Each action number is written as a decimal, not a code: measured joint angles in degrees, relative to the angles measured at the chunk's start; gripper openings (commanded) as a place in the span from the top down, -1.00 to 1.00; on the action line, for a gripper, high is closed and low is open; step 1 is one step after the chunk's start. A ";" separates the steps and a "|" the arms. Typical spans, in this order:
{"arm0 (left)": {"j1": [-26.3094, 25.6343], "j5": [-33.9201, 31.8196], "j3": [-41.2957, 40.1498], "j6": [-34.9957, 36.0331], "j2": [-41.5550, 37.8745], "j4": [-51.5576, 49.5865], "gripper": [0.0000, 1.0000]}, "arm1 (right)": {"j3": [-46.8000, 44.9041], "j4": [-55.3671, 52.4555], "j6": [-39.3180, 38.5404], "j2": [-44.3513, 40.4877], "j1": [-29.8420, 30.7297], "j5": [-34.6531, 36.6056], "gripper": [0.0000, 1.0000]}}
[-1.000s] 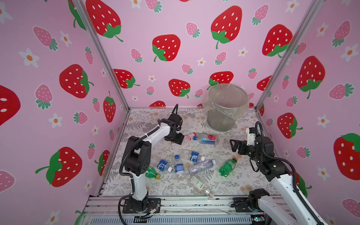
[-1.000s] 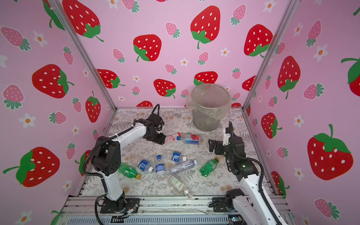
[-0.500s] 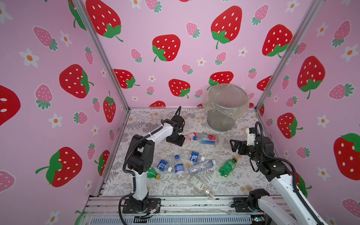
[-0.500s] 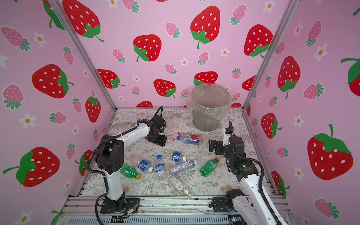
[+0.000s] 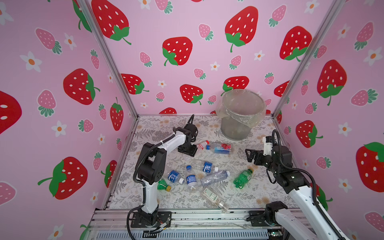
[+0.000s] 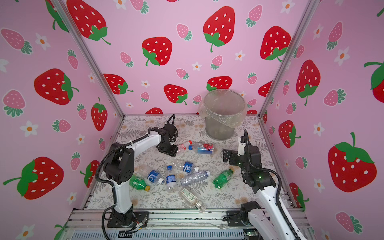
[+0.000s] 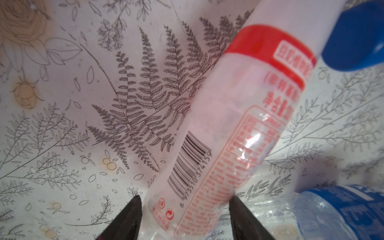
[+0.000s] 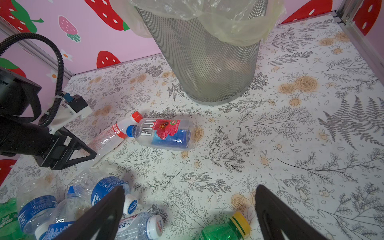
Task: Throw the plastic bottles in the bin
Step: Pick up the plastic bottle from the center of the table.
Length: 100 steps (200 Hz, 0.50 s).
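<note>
A clear bottle with a red cap and red label [image 5: 200,145] [image 8: 108,137] lies on the floral table left of the bin. My left gripper [image 5: 188,150] [image 7: 185,199] is down over its base end, one finger on each side, closing but not yet shut on the bottle [image 7: 239,124]. A Fiji bottle [image 5: 220,148] [image 8: 166,134] lies beside it. The grey mesh bin [image 5: 239,124] [image 8: 207,62] with its clear liner stands at the back right. My right gripper [image 5: 248,154] [image 8: 190,189] hovers open over bare table, holding nothing.
Several more bottles lie in a loose pile at the front middle: blue-labelled ones [image 5: 204,166], a crushed clear one [image 5: 215,177], two green ones [image 5: 242,177] [image 5: 163,185] and a white-labelled one [image 5: 214,196]. Pink walls enclose the table on three sides.
The left arm has shifted a little and its jaws have narrowed around the red-capped bottle. The right arm and the other bottles have not moved.
</note>
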 measured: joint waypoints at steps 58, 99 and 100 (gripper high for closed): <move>-0.20 1.14 1.73 -0.52 1.42 -0.37 -0.34 | 0.00 -0.02 -0.07 0.00 0.00 0.15 -0.99; -0.17 1.16 2.56 -0.74 4.11 -1.07 -0.20 | 0.00 -0.09 -0.42 0.00 0.00 0.15 -0.99; -0.17 1.16 2.56 -0.76 4.13 -1.09 -0.20 | 0.00 -0.09 -0.42 0.00 0.00 0.15 -0.99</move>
